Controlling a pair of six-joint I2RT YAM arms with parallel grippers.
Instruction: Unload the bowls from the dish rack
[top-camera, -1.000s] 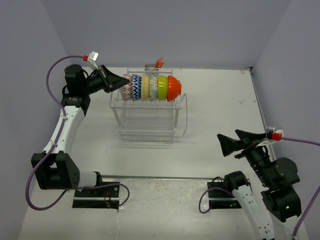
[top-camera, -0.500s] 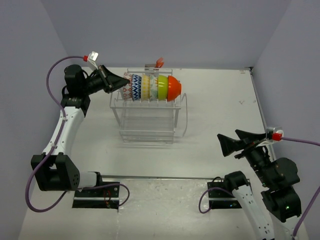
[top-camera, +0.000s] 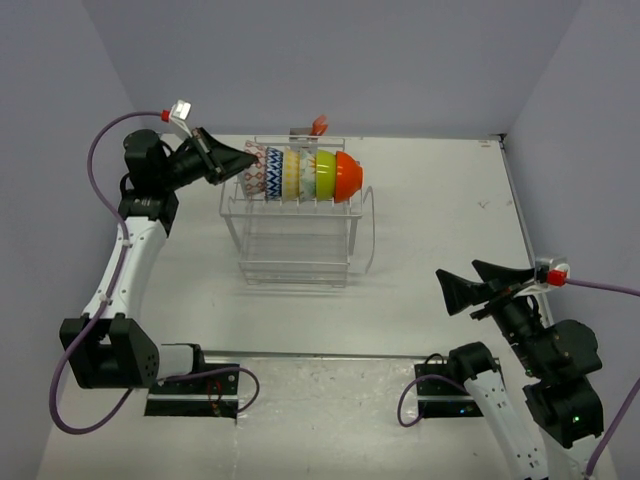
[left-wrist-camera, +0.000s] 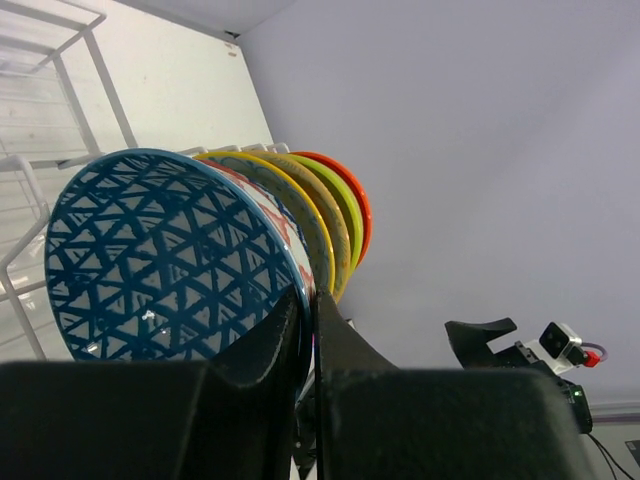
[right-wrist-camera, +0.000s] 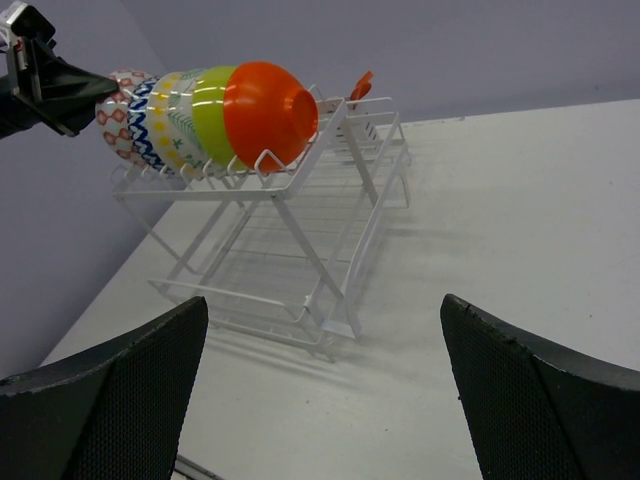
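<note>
White wire dish rack (top-camera: 295, 235) carries six bowls (top-camera: 348, 176) nested on edge along its top tier. We see little beyond rims behind the red-zigzag bowl (top-camera: 254, 172). Left gripper (top-camera: 243, 160) pinches that end bowl's rim, fingers nearly together. Right gripper (top-camera: 456, 270) stands spread wide, empty, well apart.

Robot lab cell: plain lilac walls (top-camera: 330, 60) box in a white worktop (top-camera: 440, 220). Two arms (top-camera: 125, 265) are bolted on base plates (top-camera: 195, 395) at its near edge, with purple cables (top-camera: 100, 150) looping.
</note>
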